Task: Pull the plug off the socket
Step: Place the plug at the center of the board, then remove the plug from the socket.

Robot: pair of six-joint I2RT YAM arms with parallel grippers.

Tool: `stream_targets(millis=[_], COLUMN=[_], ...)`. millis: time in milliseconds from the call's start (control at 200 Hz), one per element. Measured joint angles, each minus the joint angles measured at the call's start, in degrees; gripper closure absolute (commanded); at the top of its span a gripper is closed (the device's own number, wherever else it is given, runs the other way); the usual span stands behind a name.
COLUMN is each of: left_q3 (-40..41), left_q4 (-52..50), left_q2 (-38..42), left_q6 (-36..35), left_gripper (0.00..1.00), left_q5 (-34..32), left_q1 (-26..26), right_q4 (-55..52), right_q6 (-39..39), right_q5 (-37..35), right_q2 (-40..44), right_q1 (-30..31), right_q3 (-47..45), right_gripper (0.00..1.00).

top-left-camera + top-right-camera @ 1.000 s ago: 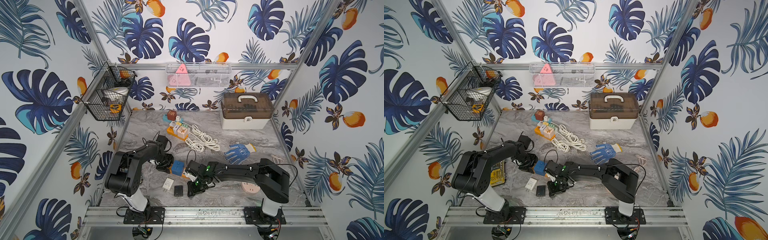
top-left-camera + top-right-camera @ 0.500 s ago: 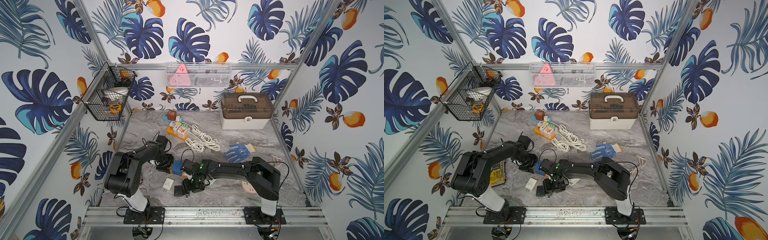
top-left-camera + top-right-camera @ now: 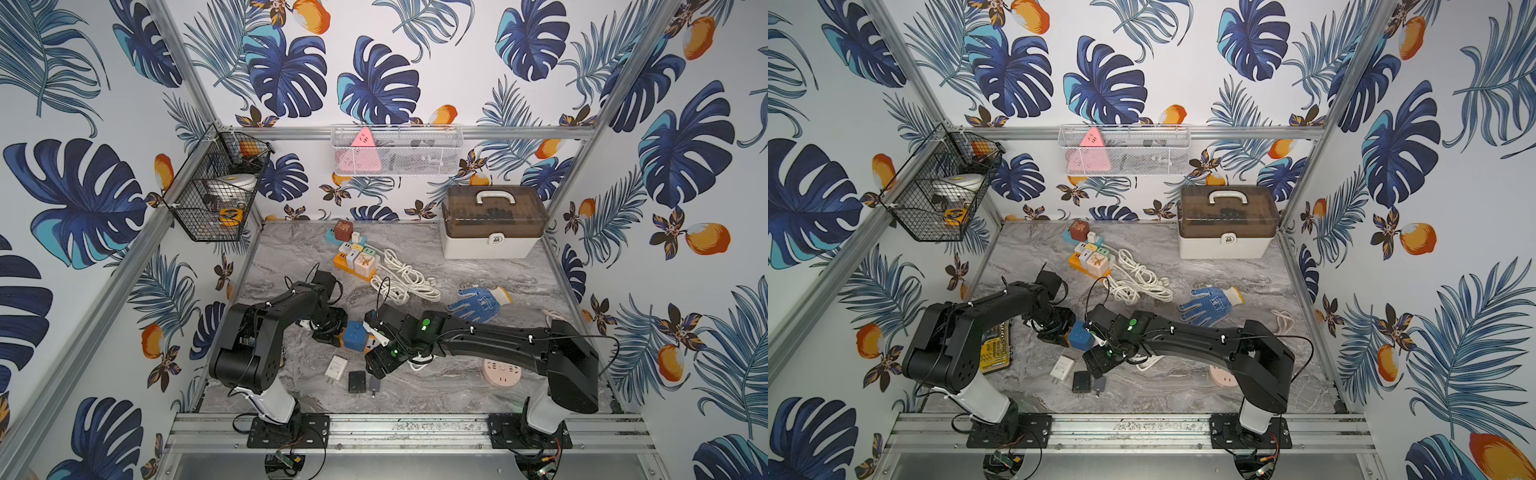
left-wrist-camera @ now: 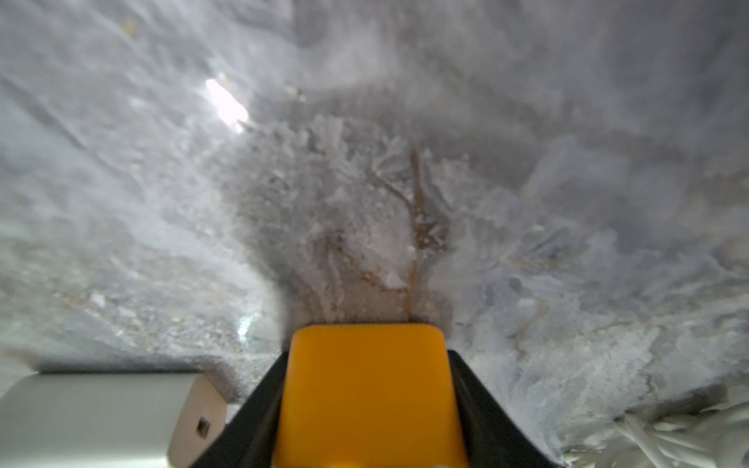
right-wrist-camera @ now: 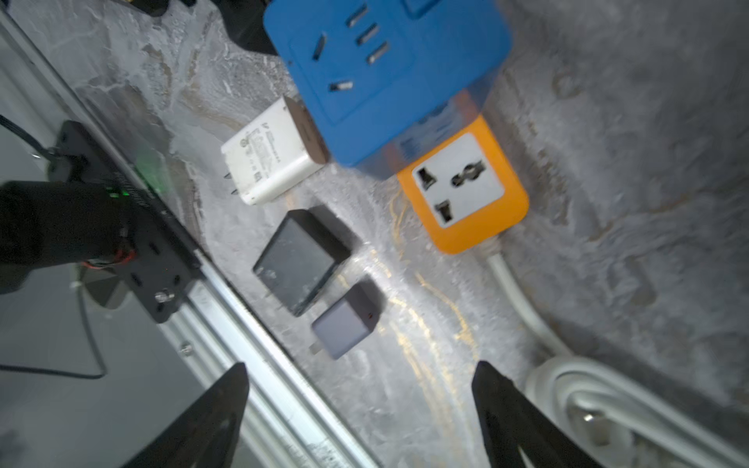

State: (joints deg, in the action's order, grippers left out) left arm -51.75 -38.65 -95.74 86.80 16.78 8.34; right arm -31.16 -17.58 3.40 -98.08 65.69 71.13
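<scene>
An orange power strip (image 5: 462, 190) lies near the table's front, and its end socket is empty. A blue cube adapter (image 3: 354, 336) (image 5: 385, 73) sits plugged into it. My left gripper (image 3: 328, 328) (image 4: 367, 356) is shut on the strip's other end (image 4: 369, 397). A small grey plug (image 5: 346, 320) (image 3: 374, 384) lies loose on the table beside a black plug (image 5: 302, 259) and a white plug (image 5: 271, 154). My right gripper (image 5: 360, 368) (image 3: 380, 365) hovers just above the grey plug, open, with nothing between its fingers.
The strip's white cable (image 5: 587, 389) coils under my right arm. A second loaded power strip (image 3: 355, 259) with cord, a blue glove (image 3: 478, 305), a pink round socket (image 3: 500, 372) and a storage box (image 3: 492, 220) are farther off. The metal front rail (image 5: 243, 344) runs close by.
My right gripper has gone from shut to wide open. The grey plug now lies on the table beside the black one. The left gripper has not moved.
</scene>
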Motion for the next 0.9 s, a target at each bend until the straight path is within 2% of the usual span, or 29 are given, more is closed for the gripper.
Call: stream_targets(millis=[205,325,440,565,776,901], left_q3=[-0.9,-0.68,-0.57,-0.7,-0.87,-0.85], left_q4=[-0.85,-0.81,-0.63,-0.61,-0.76,-0.76], left_q2=[-0.72,-0.63,-0.48,-0.39,-0.55,-0.57], left_q6=[0.0,0.02,0.15,-0.02,-0.02,-0.02], left_gripper=[1.0,1.0,1.0,1.0,1.0,1.0], left_q5=[0.37,0.37,0.44,0.39,0.37,0.39], left_q1=[0.0,0.0,0.0,0.02,0.04,0.04], right_q4=[11.32,14.91,14.6,16.68,18.4,18.56], right_q6=[19.58,26.27,28.02,29.16,29.05,28.92], right_q5=[-1.38,-2.47,-4.57,-3.65,-2.12,-0.72], right_q2=[-2.99,-6.71,-10.6,-13.07,-13.57,-14.29], right_q1=[-0.11,-0.2,-0.92,-1.62,-2.75,-3.58], right_q3=[-1.66,0.35,2.36,4.66,5.33,6.71], right_gripper=[0.08,0.08,0.09,0.11,0.11,0.18])
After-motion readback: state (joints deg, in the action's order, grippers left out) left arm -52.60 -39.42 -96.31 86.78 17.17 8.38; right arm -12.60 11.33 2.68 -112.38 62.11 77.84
